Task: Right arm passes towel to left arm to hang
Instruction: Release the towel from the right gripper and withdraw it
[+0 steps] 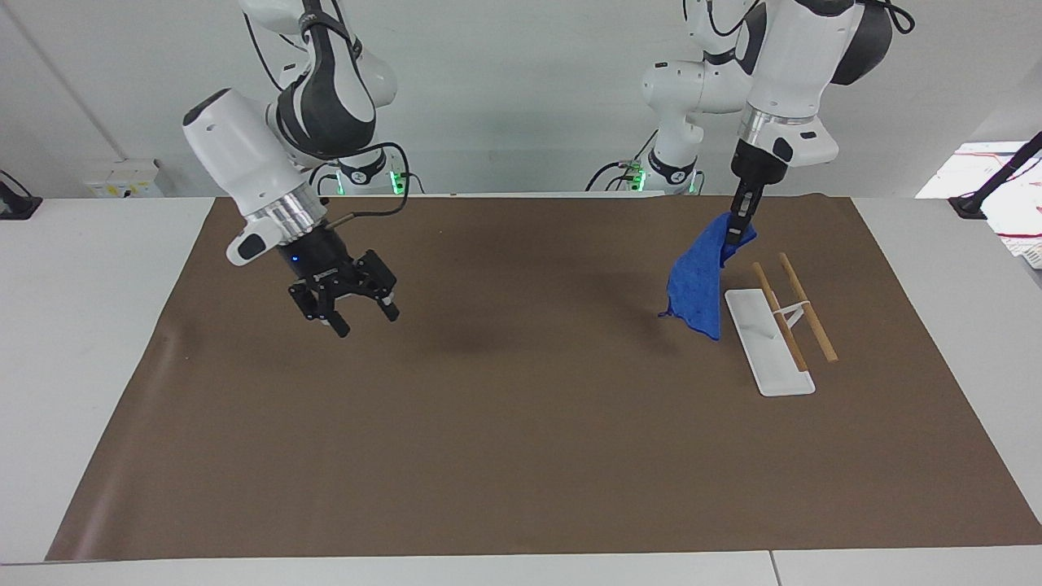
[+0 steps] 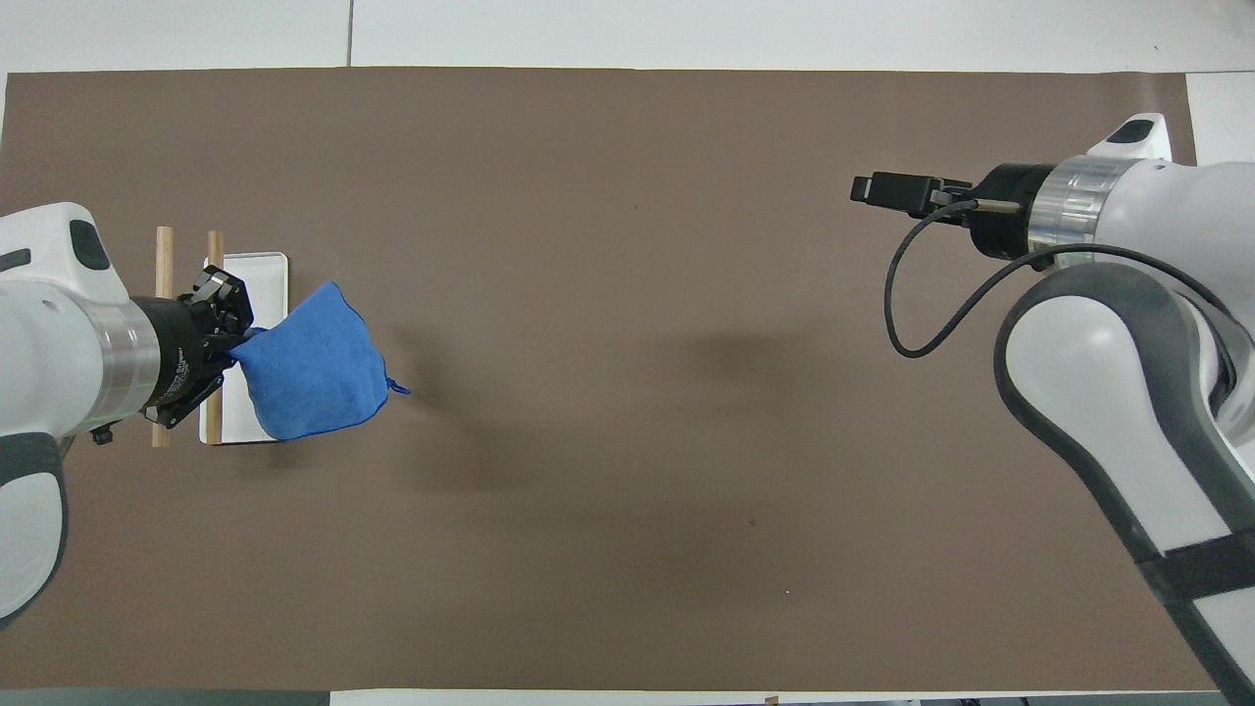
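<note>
A brown mat [image 1: 521,456] covers most of the white table [image 1: 89,342], whose ends run out of both views. The right arm [image 1: 244,163] reaches over the mat toward its own end of the table; its upper links are cut off at the top of the facing view, and from overhead its bulk hides the mat beneath it. The left arm [image 1: 794,57] comes down over its end of the table, shoulder likewise out of frame.

The towel [image 1: 698,277] hangs in the air from the left gripper [image 1: 735,236], bunched at the top (its lower edge seems just clear of the mat, though that is hard to judge). It drapes beside the white base [image 1: 773,358] of a small rack, and from overhead it covers part of that base. Two wooden rods [image 1: 802,305] lie across the rack's thin support.

The left gripper is clenched on the towel's top. The right gripper [image 1: 362,317] stands spread, holding nothing.
</note>
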### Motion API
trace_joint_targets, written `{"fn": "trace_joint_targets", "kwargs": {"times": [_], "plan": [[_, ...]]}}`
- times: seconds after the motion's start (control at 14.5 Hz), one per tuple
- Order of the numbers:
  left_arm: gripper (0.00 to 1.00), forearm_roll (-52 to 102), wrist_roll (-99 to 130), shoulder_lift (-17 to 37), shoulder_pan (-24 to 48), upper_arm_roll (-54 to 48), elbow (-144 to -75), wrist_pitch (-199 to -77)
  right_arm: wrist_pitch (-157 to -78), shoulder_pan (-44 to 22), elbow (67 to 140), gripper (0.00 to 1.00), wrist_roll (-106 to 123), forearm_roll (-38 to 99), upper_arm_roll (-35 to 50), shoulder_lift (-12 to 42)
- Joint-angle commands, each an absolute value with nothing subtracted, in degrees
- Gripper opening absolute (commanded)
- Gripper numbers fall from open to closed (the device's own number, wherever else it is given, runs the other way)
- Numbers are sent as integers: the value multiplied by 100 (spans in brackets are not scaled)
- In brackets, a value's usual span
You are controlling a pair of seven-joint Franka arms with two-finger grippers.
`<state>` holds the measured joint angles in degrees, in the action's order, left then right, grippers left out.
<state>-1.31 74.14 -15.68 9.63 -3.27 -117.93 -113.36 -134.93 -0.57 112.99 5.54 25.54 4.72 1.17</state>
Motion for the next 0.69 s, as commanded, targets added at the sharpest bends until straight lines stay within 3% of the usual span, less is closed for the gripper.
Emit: {"fn": "trace_joint_targets", "kwargs": {"times": [0.0,0.21,0.62], "plan": [[0,-237,7708,-1600,468,-325,-11725,-11171,-12687,324,11339,100,537,1324,536,-175],[0,-237,7673,-1373,-148,-325,-11541,-11189,-11195,352,10735,100,-374,126,545,-299],[0,-580,7156,-906,-518,-308,-11373,-11224,-8433,790,8933,100,-1063,79,510,-308]]}}
